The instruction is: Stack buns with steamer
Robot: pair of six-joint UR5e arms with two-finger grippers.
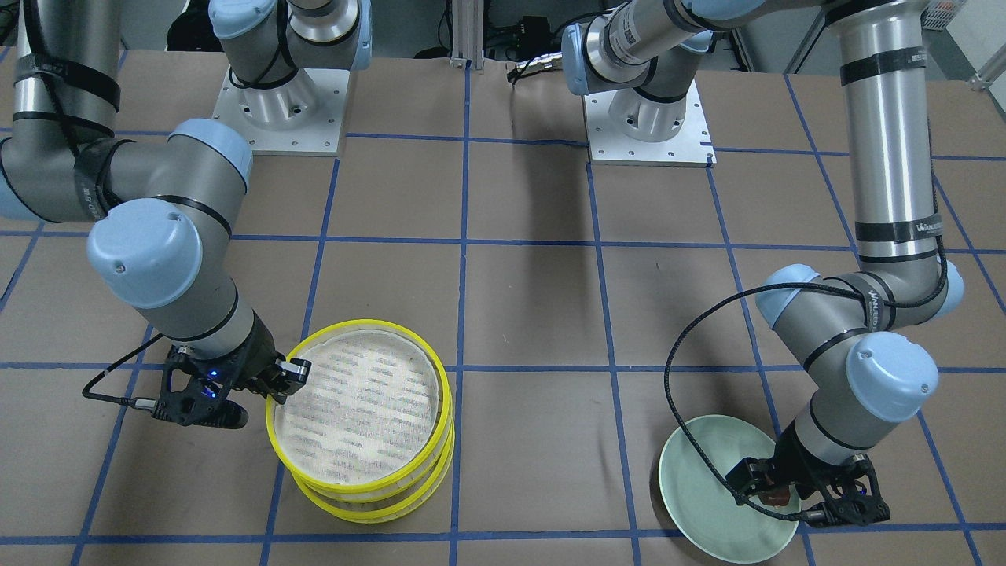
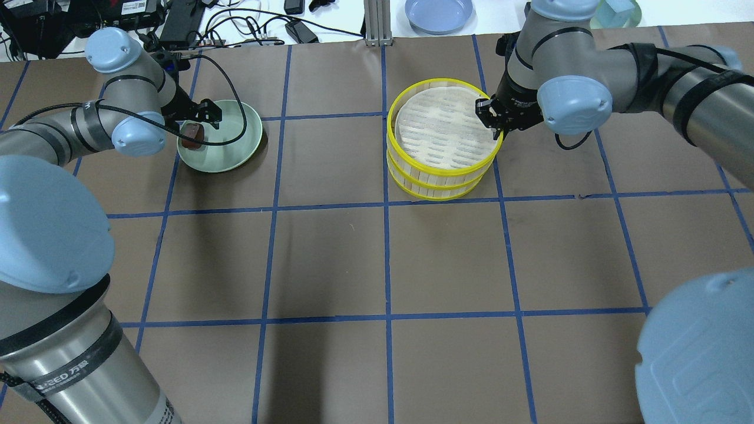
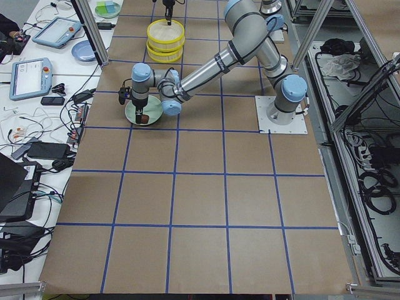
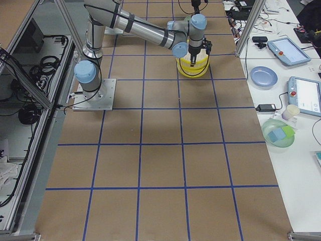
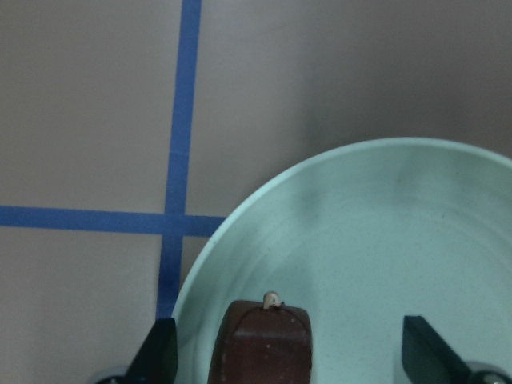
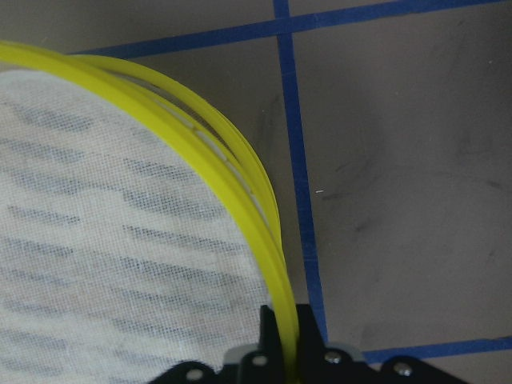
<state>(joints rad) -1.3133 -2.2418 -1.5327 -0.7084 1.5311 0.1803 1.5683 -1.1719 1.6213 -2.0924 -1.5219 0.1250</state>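
Note:
A dark reddish-brown bun [image 2: 191, 136] lies on the pale green plate [image 2: 234, 144] at the far left. My left gripper [image 2: 198, 125] is low over the plate and open. In the left wrist view its fingers [image 5: 161, 357] stand wide on either side of the bun [image 5: 261, 344] without touching it. The yellow-rimmed steamer [image 2: 439, 132] is a stack of tiers with a white cloth on top. My right gripper [image 2: 492, 121] is shut on the top tier's yellow rim [image 6: 240, 210]. The cream-white bun is out of view.
The left wrist's black cable [image 2: 231, 101] loops over the plate. A blue plate [image 2: 439, 12] and electronics lie beyond the table's far edge. Blue tape lines [image 2: 386, 259] grid the brown table. The arm bases [image 1: 283, 110] stand on the robot's side.

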